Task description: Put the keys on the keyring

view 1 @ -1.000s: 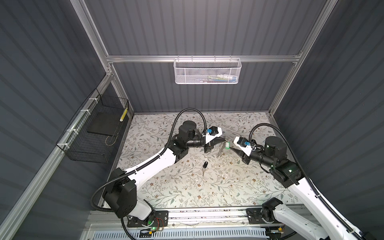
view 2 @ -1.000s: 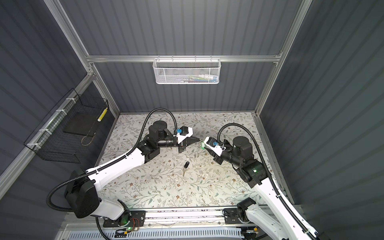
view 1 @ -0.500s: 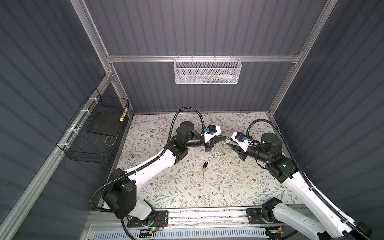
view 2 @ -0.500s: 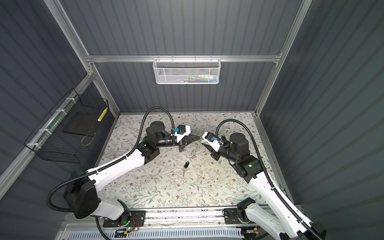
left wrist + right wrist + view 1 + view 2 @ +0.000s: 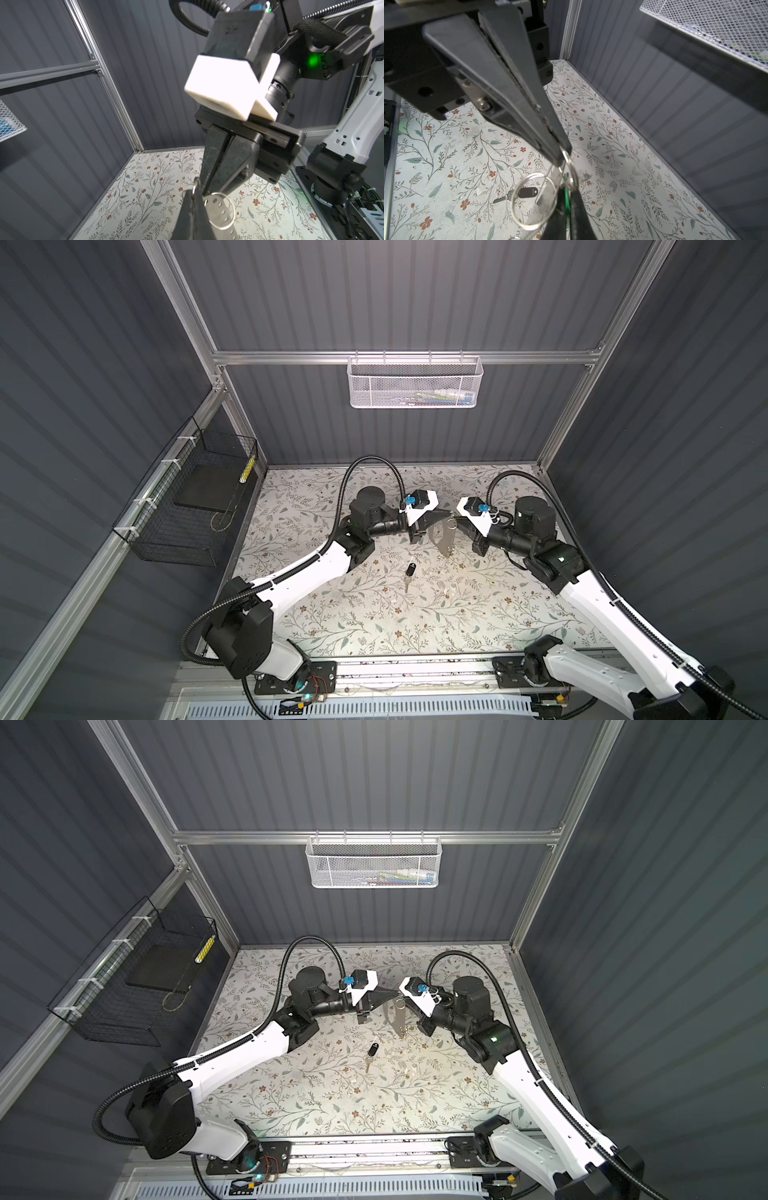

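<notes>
Barely legible in both top views: the meeting point of the two end effectors above the floral-patterned table (image 5: 374, 614), tips almost touching, everything between them tiny. Of the green rectangular plastic tag (image 5: 566, 200), only a thin edge-on sliver on show, in the right wrist view, between the fingers of the right end effector; impossible to tell whether pinched there or hanging free. Cut off by the frame edge in the left wrist view: the lower end of the keyring plate (image 5: 223, 212), flat, silvery-grey, oblong, with a row of small holes and a clear oval loop. Too blurred to name: the contents of the white mesh basket (image 5: 415, 385) on the back wall.

Fully closed, no gap between the fingers: left end effector (image 5: 449, 513), clamped on the upper end of the keyring plate (image 5: 444, 539), plate hanging downward from the tips. Pressed shut as well: right end effector (image 5: 457, 516), tips right at the small metal ring (image 5: 571, 166) beside the top of the plate; cannot tell whether gripping that ring or only touching it.

Flat on the table, untouched: silver key with a black oval fob head (image 5: 410, 571), nearer the front edge than both end effectors, apart from the hanging plate, blade toward the front. Black head also visible through the clear oval loop in the right wrist view.
</notes>
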Robot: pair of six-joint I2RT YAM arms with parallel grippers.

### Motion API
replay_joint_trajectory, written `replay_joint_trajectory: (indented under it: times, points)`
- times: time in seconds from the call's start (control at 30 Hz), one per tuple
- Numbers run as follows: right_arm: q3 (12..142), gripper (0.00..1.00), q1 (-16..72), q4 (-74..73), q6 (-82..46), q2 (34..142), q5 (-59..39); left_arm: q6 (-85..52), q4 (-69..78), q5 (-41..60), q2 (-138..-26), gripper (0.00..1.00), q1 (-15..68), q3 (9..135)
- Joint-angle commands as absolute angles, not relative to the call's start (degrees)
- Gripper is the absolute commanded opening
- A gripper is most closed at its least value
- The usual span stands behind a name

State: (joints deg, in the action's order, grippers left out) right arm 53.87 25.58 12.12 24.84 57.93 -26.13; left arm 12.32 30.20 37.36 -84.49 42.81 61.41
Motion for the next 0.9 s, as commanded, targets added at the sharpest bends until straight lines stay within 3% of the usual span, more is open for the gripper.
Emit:
replay_joint_trajectory:
  times: [0.0,0.47,0.87]
  points:
    - [56.3,0.0,25.8,14.0,25.1,58.7,-29.1,9.1,37.9,35.2,-83.1,0.0,42.9,59.8]
    - [59.9,0.0,25.8,17.3,26.3,61.5,-32.0,6.8,45.5,32.1,-83.1,0.0,43.1,55.6]
    - [61.3,0.0,25.8,19.8,26.9,60.1,-28.6,12.5,38.1,32.6,-81.9,0.0,43.0,56.7]
